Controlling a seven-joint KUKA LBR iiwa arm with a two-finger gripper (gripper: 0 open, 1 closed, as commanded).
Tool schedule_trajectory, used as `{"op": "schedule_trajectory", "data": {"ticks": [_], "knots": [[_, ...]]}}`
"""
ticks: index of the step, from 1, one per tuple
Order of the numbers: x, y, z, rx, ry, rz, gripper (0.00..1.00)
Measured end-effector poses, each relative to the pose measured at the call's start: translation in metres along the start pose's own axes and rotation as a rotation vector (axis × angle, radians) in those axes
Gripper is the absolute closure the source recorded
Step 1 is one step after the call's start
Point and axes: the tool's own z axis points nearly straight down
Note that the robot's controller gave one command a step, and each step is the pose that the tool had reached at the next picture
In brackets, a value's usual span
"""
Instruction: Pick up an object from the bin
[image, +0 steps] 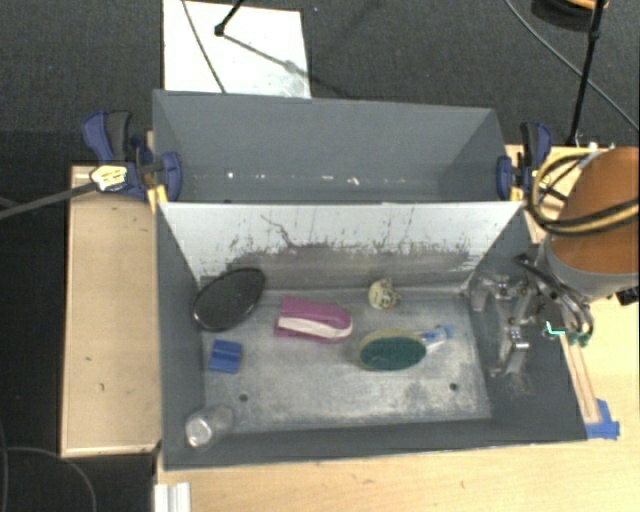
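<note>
The gripper (503, 366) hangs at the right side of the grey metal bin (330, 250), low over the foot of its sloping right wall, with the orange-covered wrist above and to the right of it. Its two fingers (516, 348) point downward and stand spread apart, with nothing between them. No thing lies directly under them. Nearest is a dark green oval scrubber (390, 352) with a short blue handle (436, 338); it lies flat on the bin floor, right of centre, to the left of the gripper and apart from it. Just beyond the scrubber, close to the back wall, sits a small pale round thing (381, 294). Left of the scrubber, near the middle of the floor, lies a pink and white oblong thing (313, 319). Farther left, a black oval thing (228, 299) rests in the back left corner, tilted against the slope. A small blue block (226, 356) lies in front of it, and a small clear round thing (200, 430) sits in the front left corner. All these lie singly and well apart from the gripper.
</note>
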Motion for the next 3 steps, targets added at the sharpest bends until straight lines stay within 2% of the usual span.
{"op": "schedule_trajectory", "data": {"ticks": [1, 2, 3], "knots": [[0.01, 0.025, 0.046, -0.002, -0.002, 0.049, 0.0], [-0.032, 0.084, 0.099, -0.001, -0.008, -0.28, 0.0], [-0.032, 0.082, 0.098, 0.002, -0.01, -0.281, 1.0]]}}
